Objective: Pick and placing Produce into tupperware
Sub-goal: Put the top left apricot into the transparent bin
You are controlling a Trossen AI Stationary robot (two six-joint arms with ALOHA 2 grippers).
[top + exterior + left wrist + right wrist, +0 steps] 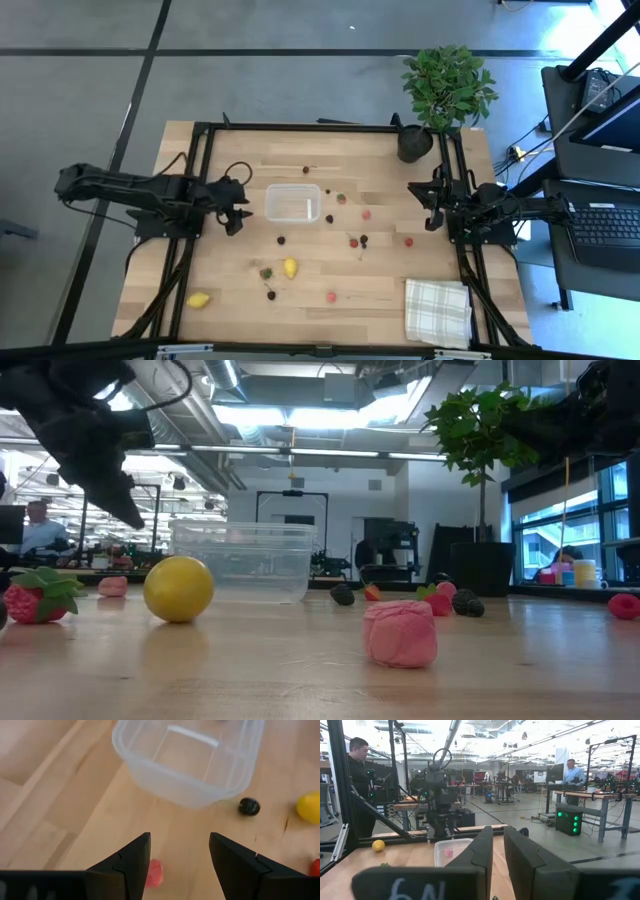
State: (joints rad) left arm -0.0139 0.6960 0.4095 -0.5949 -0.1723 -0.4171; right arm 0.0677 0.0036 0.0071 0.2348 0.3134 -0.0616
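Note:
The clear tupperware [292, 203] sits on the wooden table; in the left wrist view the tupperware [190, 762] is just ahead of my fingers. My left gripper [237, 215] [180, 855] hovers open at its left side, above a red piece [155, 872] half hidden by one finger. Produce lies scattered: a lemon [289, 267], a second lemon [198, 299], red berries [353, 241] and dark berries [248, 806]. My right gripper [432, 205] [498, 845] waits shut near the table's right side, well off the table.
A potted plant [415, 143] stands at the far right corner. A checked cloth [437, 310] lies at the near right corner. A black frame [300, 127] runs along the table's edges. People stand at benches in the room beyond.

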